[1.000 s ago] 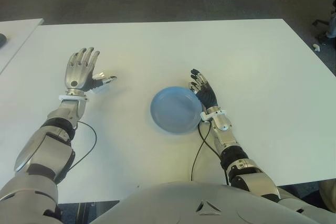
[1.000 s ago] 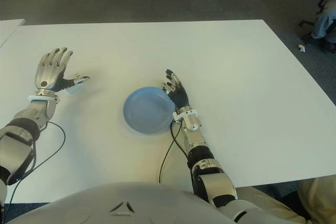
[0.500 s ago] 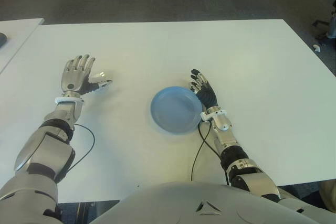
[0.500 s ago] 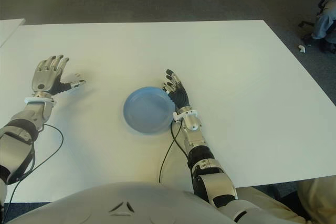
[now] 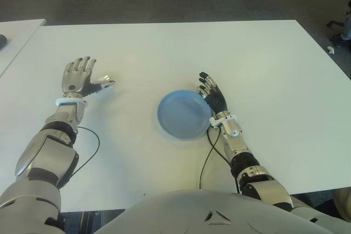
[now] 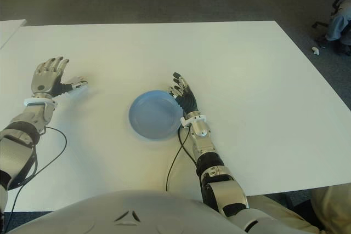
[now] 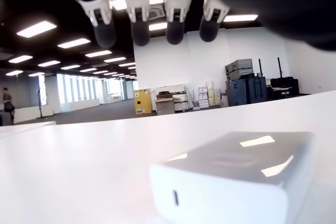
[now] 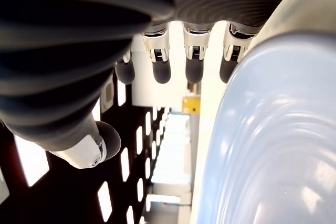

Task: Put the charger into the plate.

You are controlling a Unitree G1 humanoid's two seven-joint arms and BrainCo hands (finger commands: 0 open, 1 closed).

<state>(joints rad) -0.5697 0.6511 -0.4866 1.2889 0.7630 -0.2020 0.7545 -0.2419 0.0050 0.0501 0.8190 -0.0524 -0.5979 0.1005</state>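
Note:
The white block-shaped charger (image 7: pixel 236 177) lies on the white table (image 5: pixel 164 53) at the left, right beside my left hand's thumb (image 5: pixel 104 85). My left hand (image 5: pixel 77 75) hovers over it with its fingers (image 7: pixel 139 22) spread and open, not touching the charger. Near the table's middle sits the blue plate (image 5: pixel 184 114), with nothing in it. My right hand (image 5: pixel 213 94) is open and shows at the plate's right rim (image 8: pixel 273 129), holding nothing.
A second white table (image 5: pixel 11 31) with a dark object (image 5: pixel 2 40) stands at the far left. Black cables (image 5: pixel 207 157) run from both wrists across the table's near part. Dark carpet lies beyond the far edge, where a person's leg (image 6: pixel 341 17) shows at the right.
My left hand has dropped lower and drawn slightly left, closer to the charger, still open. The right hand and the plate have not moved.

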